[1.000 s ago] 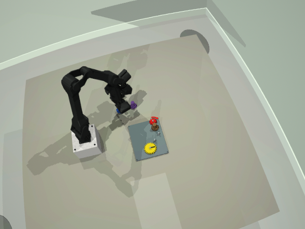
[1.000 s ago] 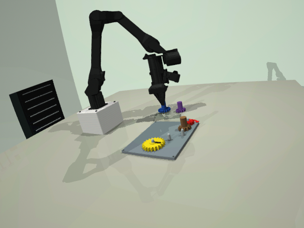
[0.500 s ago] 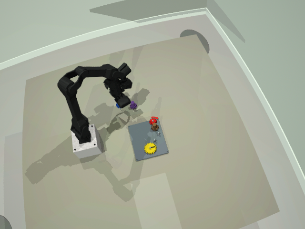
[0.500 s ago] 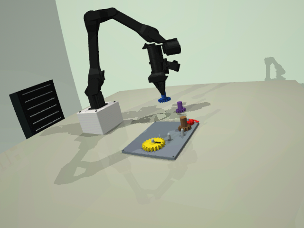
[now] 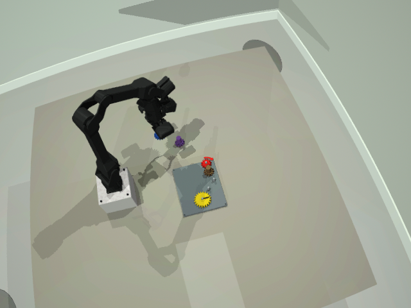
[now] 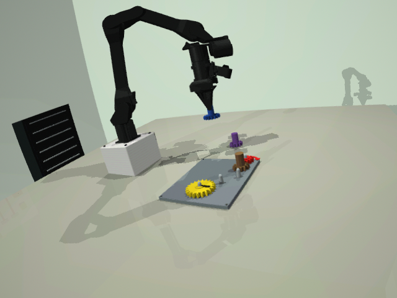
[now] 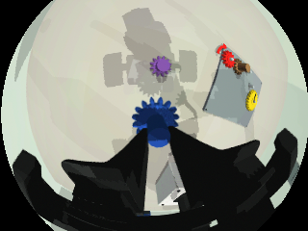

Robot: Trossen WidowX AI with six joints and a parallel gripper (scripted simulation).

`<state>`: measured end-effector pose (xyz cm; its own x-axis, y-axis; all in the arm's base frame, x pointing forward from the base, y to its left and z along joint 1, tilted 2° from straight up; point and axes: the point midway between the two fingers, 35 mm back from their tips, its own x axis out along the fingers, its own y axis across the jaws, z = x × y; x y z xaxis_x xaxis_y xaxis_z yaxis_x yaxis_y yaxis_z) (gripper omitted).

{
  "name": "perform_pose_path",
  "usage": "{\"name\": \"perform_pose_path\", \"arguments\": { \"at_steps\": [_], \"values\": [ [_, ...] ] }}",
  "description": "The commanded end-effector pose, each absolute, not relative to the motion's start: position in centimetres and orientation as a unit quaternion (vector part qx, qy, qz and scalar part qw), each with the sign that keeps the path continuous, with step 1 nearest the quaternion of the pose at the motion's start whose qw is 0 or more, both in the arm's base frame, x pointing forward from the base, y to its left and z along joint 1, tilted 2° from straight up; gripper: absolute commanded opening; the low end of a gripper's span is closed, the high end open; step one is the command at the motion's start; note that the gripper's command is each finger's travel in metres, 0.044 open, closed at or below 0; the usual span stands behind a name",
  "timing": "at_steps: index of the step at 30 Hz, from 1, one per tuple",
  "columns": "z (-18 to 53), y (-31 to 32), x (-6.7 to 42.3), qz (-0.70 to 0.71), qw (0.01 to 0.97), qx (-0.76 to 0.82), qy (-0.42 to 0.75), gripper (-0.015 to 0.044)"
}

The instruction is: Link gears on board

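Note:
My gripper (image 6: 210, 109) (image 7: 157, 131) is shut on the handle of the blue gear (image 5: 157, 136) (image 6: 211, 117) (image 7: 155, 114) and holds it in the air above the table. The purple gear (image 5: 179, 142) (image 6: 235, 141) (image 7: 161, 66) stands upright on the table. On the grey board (image 5: 189, 188) (image 6: 192, 173) (image 7: 223, 91) are the red gear (image 5: 205, 164) (image 6: 248, 159) (image 7: 227, 60), the brown gear (image 5: 208, 171) (image 6: 239, 162) (image 7: 239, 66) beside it, and the yellow gear (image 5: 200, 200) (image 6: 199, 189) (image 7: 251, 100). Two bare pegs, one peg (image 5: 213, 179) (image 6: 238, 173) and another peg (image 5: 208, 188) (image 6: 221, 179), stand between brown and yellow.
The arm's white base block (image 5: 117, 199) (image 6: 134, 158) stands on the table left of the board in the top and exterior views. The red arrow (image 5: 209, 158) (image 6: 255, 158) (image 7: 221, 48) lies beside the red gear. A dark slatted panel (image 6: 54, 141) is behind at the left.

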<state>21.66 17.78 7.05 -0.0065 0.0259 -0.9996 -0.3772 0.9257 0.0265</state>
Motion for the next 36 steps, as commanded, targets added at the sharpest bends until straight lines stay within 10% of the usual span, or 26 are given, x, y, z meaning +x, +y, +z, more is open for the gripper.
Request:
{"name": "perform_pose_path", "arguments": {
  "at_steps": [1,36],
  "values": [
    [8.6,17.7,21.6,0.148,0.695,-0.126,0.692,0.0],
    [10.6,14.8,25.6,0.135,0.701,-0.115,0.69,0.0]
  ]
}}
